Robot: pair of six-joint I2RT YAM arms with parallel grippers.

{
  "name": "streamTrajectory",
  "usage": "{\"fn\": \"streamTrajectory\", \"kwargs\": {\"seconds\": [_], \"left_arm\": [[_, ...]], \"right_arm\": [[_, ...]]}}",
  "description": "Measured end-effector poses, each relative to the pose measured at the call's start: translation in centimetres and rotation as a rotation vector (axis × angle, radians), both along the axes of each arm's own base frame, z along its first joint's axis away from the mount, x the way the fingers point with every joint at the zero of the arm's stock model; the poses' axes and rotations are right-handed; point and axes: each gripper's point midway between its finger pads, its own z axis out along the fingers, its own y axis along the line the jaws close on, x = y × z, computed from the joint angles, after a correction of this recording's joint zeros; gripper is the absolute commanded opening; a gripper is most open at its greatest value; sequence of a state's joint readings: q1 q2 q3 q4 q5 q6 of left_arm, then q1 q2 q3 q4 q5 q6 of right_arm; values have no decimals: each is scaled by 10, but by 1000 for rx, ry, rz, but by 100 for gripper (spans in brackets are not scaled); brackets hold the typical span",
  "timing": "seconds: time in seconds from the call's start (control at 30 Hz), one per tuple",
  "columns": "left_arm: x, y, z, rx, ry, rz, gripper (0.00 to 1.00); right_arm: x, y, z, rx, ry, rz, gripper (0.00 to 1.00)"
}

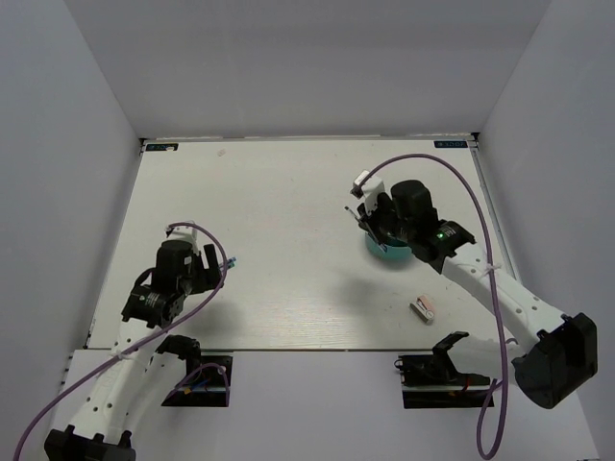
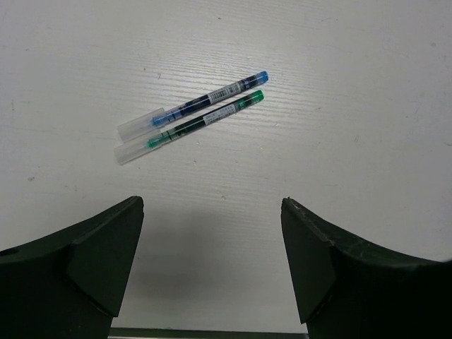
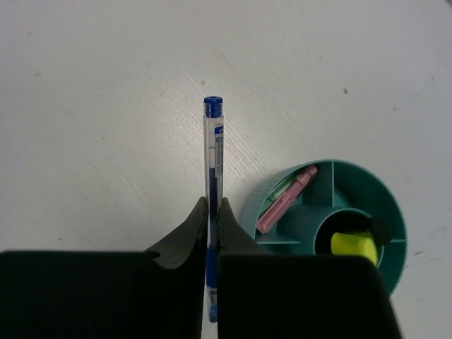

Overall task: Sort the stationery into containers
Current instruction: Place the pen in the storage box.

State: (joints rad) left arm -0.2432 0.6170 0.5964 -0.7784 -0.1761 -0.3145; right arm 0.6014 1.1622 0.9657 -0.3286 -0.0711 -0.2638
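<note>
My right gripper (image 3: 213,205) is shut on a thin blue pen (image 3: 214,138), which sticks out past the fingertips just left of the round teal organiser (image 3: 395,212). In the top view this gripper (image 1: 369,219) hangs over the organiser's (image 1: 382,254) far-left rim. A pink marker (image 3: 287,199) and a mint green one (image 3: 274,191) lie in one compartment, and a yellow-tipped highlighter (image 3: 353,245) stands in the centre well. My left gripper (image 2: 212,212) is open above bare table. A blue pen (image 2: 205,102) and a green pen (image 2: 201,125) lie side by side beyond it.
A small pink-white block (image 1: 424,308) lies on the table near the front edge, right of the organiser. White walls close the table on the left, back and right. The purple cable (image 1: 461,182) arcs over the right arm.
</note>
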Motion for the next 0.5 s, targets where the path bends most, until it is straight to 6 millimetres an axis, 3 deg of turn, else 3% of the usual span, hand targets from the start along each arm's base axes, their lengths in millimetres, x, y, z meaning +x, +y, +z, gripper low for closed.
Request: {"fn": "streamTrajectory", "kwargs": {"seconds": [0.2,0.37,0.5], "left_arm": [[0,0,-4,3,19,-2,89],[0,-2,-8,5,44,-7,89],[0,-2,-12,10,63,-8,89]], "right_arm": [[8,4,16,-5,-116,145,0],[12,7,3,-82,-158,280,0],[16,-2,-11,-152,-170,351,0]]}}
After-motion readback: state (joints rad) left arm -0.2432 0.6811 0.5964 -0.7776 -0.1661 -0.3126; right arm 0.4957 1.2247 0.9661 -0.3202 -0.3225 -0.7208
